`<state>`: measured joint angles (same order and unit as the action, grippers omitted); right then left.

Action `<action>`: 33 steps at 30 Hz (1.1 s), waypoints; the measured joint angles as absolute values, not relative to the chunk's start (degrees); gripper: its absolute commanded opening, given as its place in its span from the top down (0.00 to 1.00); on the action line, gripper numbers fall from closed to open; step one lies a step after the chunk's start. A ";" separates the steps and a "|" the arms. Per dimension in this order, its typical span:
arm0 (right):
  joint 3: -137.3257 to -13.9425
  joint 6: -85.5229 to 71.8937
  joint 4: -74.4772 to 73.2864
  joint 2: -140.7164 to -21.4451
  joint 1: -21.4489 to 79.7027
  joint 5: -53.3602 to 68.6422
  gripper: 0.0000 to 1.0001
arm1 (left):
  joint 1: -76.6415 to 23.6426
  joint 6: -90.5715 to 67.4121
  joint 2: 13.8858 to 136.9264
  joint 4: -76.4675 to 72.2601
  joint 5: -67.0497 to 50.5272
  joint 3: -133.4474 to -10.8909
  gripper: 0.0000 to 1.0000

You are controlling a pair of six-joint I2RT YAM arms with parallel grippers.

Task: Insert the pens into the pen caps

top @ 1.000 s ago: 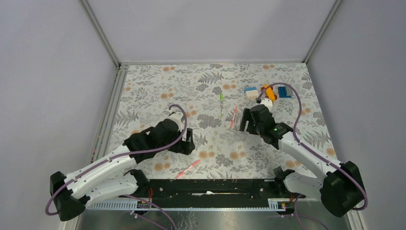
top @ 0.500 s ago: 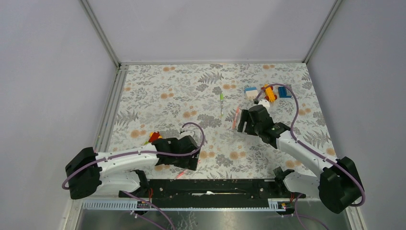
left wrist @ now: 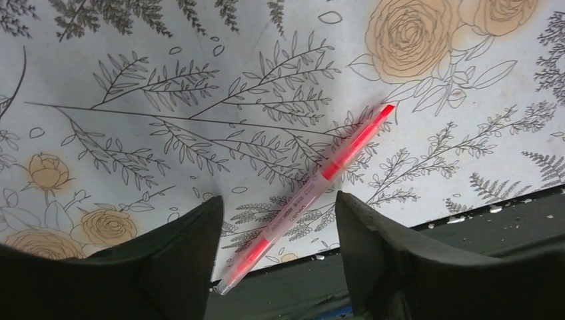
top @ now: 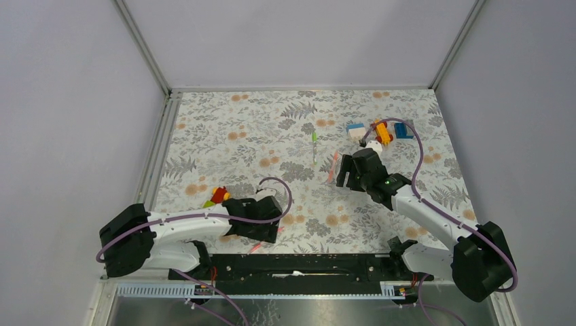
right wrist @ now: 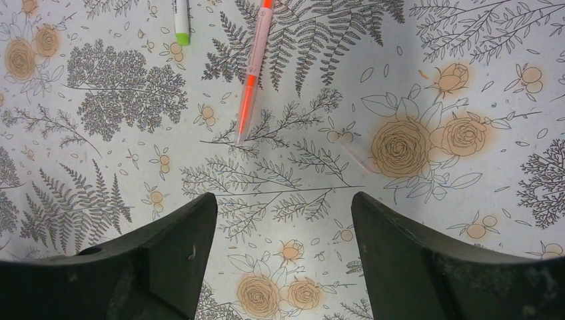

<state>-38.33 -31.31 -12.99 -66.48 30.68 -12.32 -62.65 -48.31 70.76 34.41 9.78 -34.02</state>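
A pink pen (left wrist: 306, 197) lies slanted at the table's near edge, its clear end over the black rail. My left gripper (left wrist: 278, 200) is open and low over it, one finger on each side, not touching. In the top view the left gripper (top: 261, 224) covers most of this pen (top: 256, 248). My right gripper (top: 350, 173) is open and empty, just short of a second pink pen (right wrist: 253, 67). A white pen with a green end (right wrist: 180, 23) lies beside that. A faint translucent short tube (right wrist: 356, 153), perhaps a cap, lies to the right.
A red-yellow toy (top: 217, 196) sits just behind my left arm. A white-blue block (top: 355, 130), an orange-yellow toy (top: 383, 132) and a blue block (top: 403, 130) stand at the back right. The black rail (left wrist: 466, 227) runs along the near edge.
My left arm has swung back and down from mid-table to the near edge, over the pink pen there. My right gripper has shifted only slightly.
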 measured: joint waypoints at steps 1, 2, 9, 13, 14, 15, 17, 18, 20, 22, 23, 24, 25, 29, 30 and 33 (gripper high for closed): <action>-38.33 -31.31 -12.99 -66.48 30.68 -12.32 0.20 | -62.72 -48.38 70.76 34.20 9.74 -34.02 0.42; -38.33 -31.31 -12.99 -66.48 30.68 -12.32 0.20 | -62.87 -48.42 70.81 33.89 9.74 -34.02 0.44; -38.33 -31.31 -12.99 -66.48 30.68 -12.29 0.21 | -65.49 -48.45 71.83 32.42 10.52 -34.06 0.53; -38.33 -31.33 -12.99 -66.37 30.68 -12.27 0.21 | -67.20 -48.51 73.63 32.42 12.16 -35.05 0.65; -38.33 -31.33 -12.99 -66.24 30.68 -12.27 0.21 | -67.64 -48.56 74.35 32.42 12.60 -35.51 0.70; -38.33 -31.35 -12.99 -66.11 30.68 -12.25 0.21 | -68.14 -48.53 75.22 32.36 13.13 -36.05 0.74; -38.33 -31.38 -12.99 -65.69 30.68 -12.25 0.21 | -69.04 -48.62 76.73 32.29 13.80 -37.08 0.83; -38.30 -31.38 -12.99 -65.45 30.68 -12.25 0.21 | -69.54 -48.84 77.49 32.21 14.02 -37.67 0.86; -38.15 -31.40 -12.95 -64.93 30.68 -12.25 0.22 | -70.39 -49.45 78.85 31.68 14.31 -38.70 0.94; -37.80 -31.40 -12.93 -64.23 30.68 -12.25 0.21 | -71.24 -49.56 80.05 31.55 15.18 -39.68 1.00; -37.65 -31.40 -12.91 -63.90 30.68 -12.25 0.21 | -71.46 -49.60 80.31 31.53 15.51 -39.88 1.00; -37.45 -31.40 -12.95 -63.51 30.68 -12.25 0.21 | -71.70 -49.60 80.53 31.57 15.84 -40.10 1.00; -37.26 -31.42 -12.93 -63.09 30.68 -12.25 0.21 | -71.79 -49.63 80.64 31.59 16.03 -40.16 1.00; -36.88 -31.46 -12.91 -61.80 30.68 -12.23 0.22 | -71.96 -49.63 80.77 31.68 16.62 -40.42 1.00; -36.77 -31.51 -12.91 -61.43 30.68 -12.23 0.21 | -71.96 -49.63 80.77 31.70 16.71 -40.45 1.00; -36.27 -31.57 -12.67 -59.99 30.68 -12.08 0.22 | -71.99 -49.63 80.71 31.73 16.80 -40.51 1.00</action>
